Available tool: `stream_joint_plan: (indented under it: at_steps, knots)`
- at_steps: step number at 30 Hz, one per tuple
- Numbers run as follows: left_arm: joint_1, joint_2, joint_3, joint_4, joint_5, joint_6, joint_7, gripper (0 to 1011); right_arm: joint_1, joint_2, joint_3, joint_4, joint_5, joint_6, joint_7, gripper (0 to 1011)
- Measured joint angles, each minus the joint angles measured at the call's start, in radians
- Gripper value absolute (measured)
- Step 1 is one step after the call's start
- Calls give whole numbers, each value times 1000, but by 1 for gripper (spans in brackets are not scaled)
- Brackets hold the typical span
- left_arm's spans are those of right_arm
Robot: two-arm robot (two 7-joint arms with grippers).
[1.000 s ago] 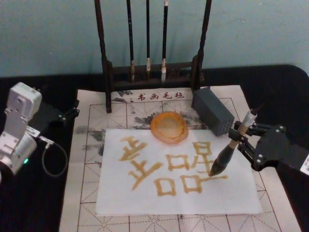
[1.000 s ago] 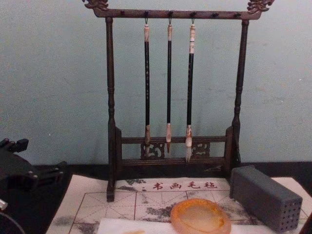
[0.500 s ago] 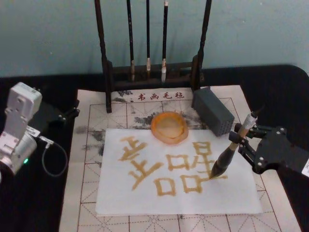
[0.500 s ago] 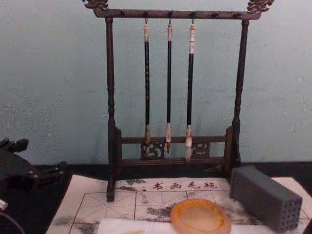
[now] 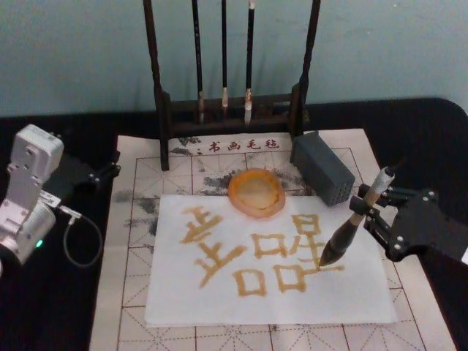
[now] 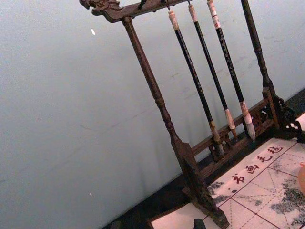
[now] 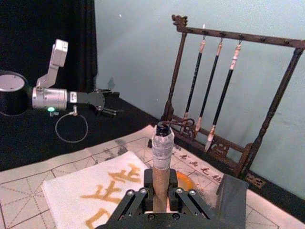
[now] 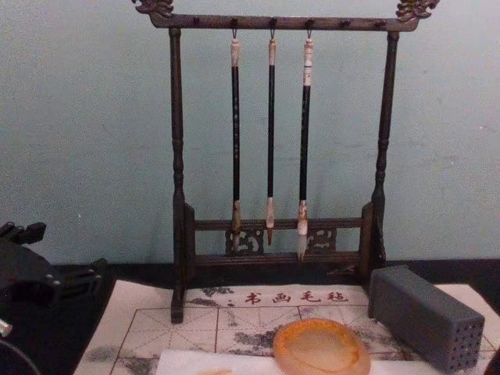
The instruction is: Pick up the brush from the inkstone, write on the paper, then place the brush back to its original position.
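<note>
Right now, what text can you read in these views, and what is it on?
"书画毛毡": red print on the beige mat, just in front of the brush rack.
Orange-brown brushed characters on the paper, at the tip of the brush held in the right gripper: handwritten, not reliably readable.
Small tag on the left arm: too small to read.

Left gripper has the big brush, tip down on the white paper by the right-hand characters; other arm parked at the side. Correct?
Wrong arm. The head view shows the right gripper holding the brush, tip down on the paper by the right-hand characters; the left gripper is the one parked at the side.
</note>
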Motion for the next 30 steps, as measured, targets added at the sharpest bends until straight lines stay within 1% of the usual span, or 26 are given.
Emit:
stream_joint_plan:
  at_steps: [6,9,12,15,16,18,19,23,25,26,27,28,29,30]
  knots:
    - [0,0,0,0,0,0,0,1001,7,-10,13,-2,15,-2,-7,198]
    - [0,0,0,0,0,0,0,1001,19,-22,19,-2,28,-1,-14,198]
    - [0,0,0,0,0,0,0,1001,37,-39,24,3,50,11,-26,198]
    - [0,0,0,0,0,0,0,1001,65,-58,24,11,82,38,-42,198]
    - [0,0,0,0,0,0,0,1001,82,-68,24,17,106,63,-53,198]
    - [0,0,0,0,0,0,0,1001,100,-79,23,24,130,88,-65,198]
    - [0,0,0,0,0,0,0,1001,119,-88,21,32,156,116,-78,198]
    - [0,0,0,0,0,0,0,1001,158,-105,17,49,211,173,-101,198]
    - [0,0,0,0,0,0,0,1001,202,-126,13,71,277,247,-134,198]
    - [0,0,0,0,0,0,0,1001,202,-126,13,71,277,247,-134,198]
    - [0,0,0,0,0,0,0,1001,225,-138,11,83,313,286,-152,198]
    - [0,0,0,0,0,0,0,1001,238,-145,10,90,332,308,-163,198]
    - [0,0,0,0,0,0,0,1001,262,-158,8,104,367,347,-182,198]
    - [0,0,0,0,0,0,0,1001,272,-163,7,110,381,362,-191,198]
